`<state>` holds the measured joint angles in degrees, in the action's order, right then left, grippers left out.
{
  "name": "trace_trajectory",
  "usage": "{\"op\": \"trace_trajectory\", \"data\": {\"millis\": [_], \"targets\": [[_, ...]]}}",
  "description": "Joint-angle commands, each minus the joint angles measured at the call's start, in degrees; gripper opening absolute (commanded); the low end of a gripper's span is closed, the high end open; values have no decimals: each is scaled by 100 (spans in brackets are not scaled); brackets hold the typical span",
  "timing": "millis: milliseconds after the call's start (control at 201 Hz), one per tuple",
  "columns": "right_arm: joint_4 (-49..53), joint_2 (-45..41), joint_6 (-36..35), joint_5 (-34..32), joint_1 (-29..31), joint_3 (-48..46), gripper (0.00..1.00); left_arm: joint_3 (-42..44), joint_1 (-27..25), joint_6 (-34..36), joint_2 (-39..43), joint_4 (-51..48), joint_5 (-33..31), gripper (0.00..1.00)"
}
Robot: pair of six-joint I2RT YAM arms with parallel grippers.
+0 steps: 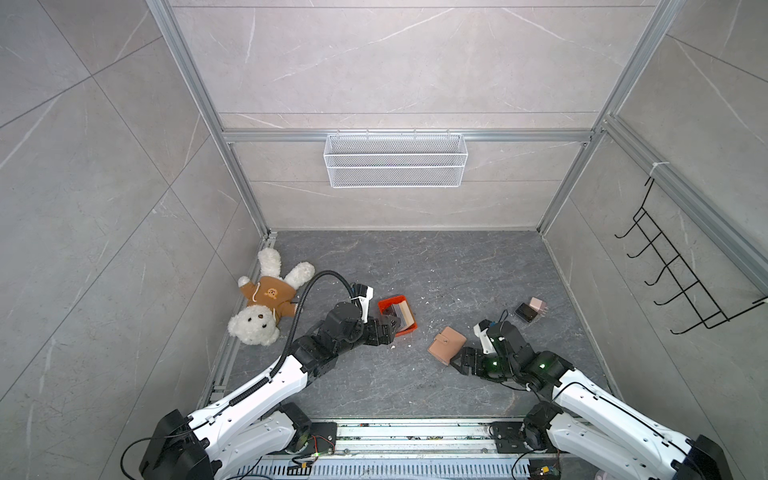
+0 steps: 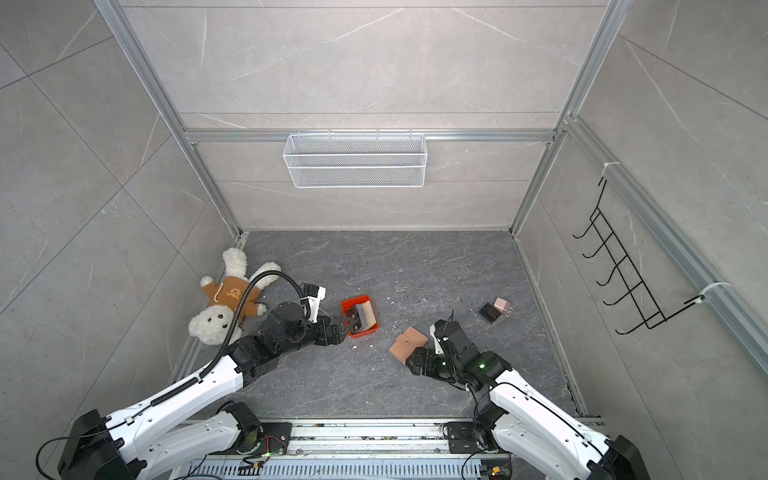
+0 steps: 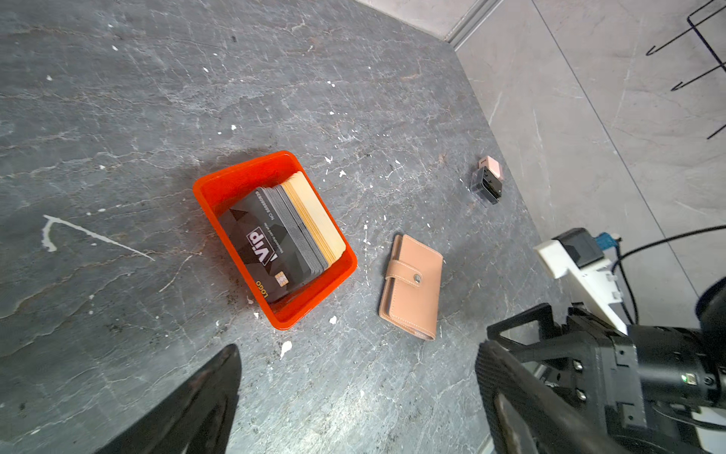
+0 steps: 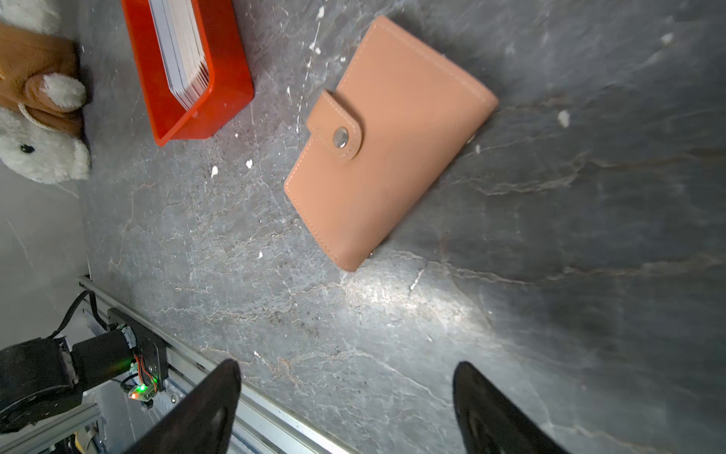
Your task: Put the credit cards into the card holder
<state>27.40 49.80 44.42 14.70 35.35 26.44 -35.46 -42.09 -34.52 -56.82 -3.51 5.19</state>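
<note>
Leaning packed in the orange tray, the credit cards sit untouched; the card holder lies snapped shut near it on the counter. The left end effector and right end effector hover spread and empty, so this looks like the approach. Next, the holder probably needs unsnapping.

Left hand hangs at the near rim of the orange-red tray, jaws wide. The tray walls box in the credit cards, with a bare pocket beside the stack, so the way in is from above. The teddy bear fills the left corner beside that arm. Between the tray and the card holder runs a bare lane of worktop. Right hand sits spread just short of the holder's near edge, and 2 small blocks lie farther back to the right. The back stretch is bare.
</note>
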Motion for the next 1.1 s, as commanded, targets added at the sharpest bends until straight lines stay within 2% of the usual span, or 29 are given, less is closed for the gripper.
{"op": "trace_trajectory", "data": {"millis": [0,597,1100], "targets": [[-616,263,262,132,84,-137,86,102,-3,7,30,414,364,95],[-2325,2229,392,-64,473,146,86,197,-6,-79,119,676,237,94],[-2784,3491,554,-837,470,1128,85,230,-10,-352,38,857,288,90]]}}
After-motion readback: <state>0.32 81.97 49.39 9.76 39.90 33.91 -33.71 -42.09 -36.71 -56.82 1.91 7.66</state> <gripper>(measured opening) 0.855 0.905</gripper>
